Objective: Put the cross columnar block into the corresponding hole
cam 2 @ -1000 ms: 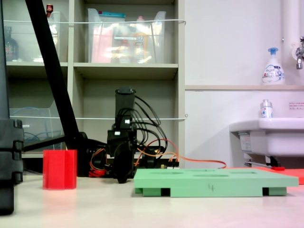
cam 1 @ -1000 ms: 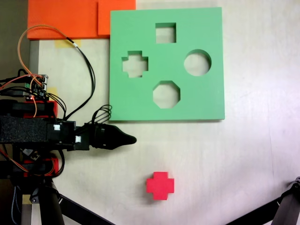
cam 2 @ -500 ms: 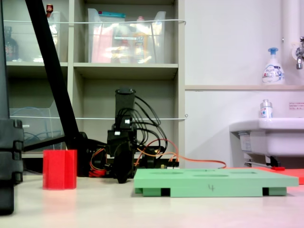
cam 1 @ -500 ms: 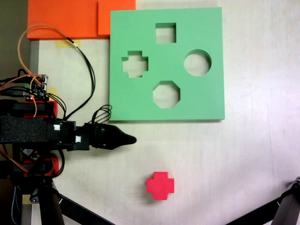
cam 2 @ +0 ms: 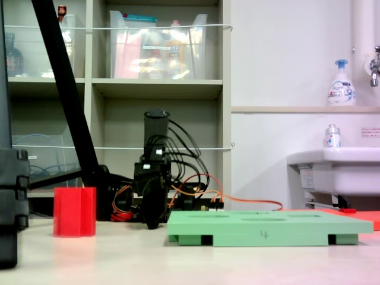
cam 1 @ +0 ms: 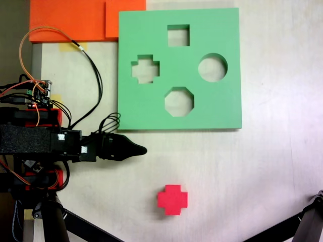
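The cross columnar block point(cam 1: 172, 199) is bright red and stands upright on the pale table, near the front edge in a fixed view from above. It also shows at the left point(cam 2: 75, 211) in the low fixed view. The green foam board point(cam 1: 222, 106) lies flat farther back, with the plus-shaped corresponding hole point(cam 1: 145, 69) on its left side and nothing in it. My gripper point(cam 1: 139, 149) is part open with nothing in it and points right, low over the table. It is left of the block and just below the board's lower left corner. It faces the low camera point(cam 2: 153, 221).
The board also has a square point(cam 1: 178, 35), a round point(cam 1: 212, 67) and an octagonal cutout point(cam 1: 178, 101). Orange foam sheets point(cam 1: 75, 20) lie at the back left. Black tripod legs point(cam 1: 75, 224) cross the front corners. A shelf point(cam 2: 154, 89) and a sink point(cam 2: 338, 166) stand behind the table.
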Action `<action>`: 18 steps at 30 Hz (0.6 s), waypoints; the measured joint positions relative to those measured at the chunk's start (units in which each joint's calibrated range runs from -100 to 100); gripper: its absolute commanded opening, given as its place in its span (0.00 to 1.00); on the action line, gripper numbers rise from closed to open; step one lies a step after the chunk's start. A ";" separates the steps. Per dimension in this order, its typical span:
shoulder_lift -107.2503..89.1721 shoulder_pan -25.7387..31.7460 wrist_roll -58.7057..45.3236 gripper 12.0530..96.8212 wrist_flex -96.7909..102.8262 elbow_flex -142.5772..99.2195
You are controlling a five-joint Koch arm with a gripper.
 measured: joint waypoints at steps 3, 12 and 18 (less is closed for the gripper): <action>0.00 0.10 0.00 0.43 0.00 0.00; 0.00 -0.15 14.70 0.41 -0.10 0.00; 0.00 -2.98 25.30 0.38 -1.76 0.20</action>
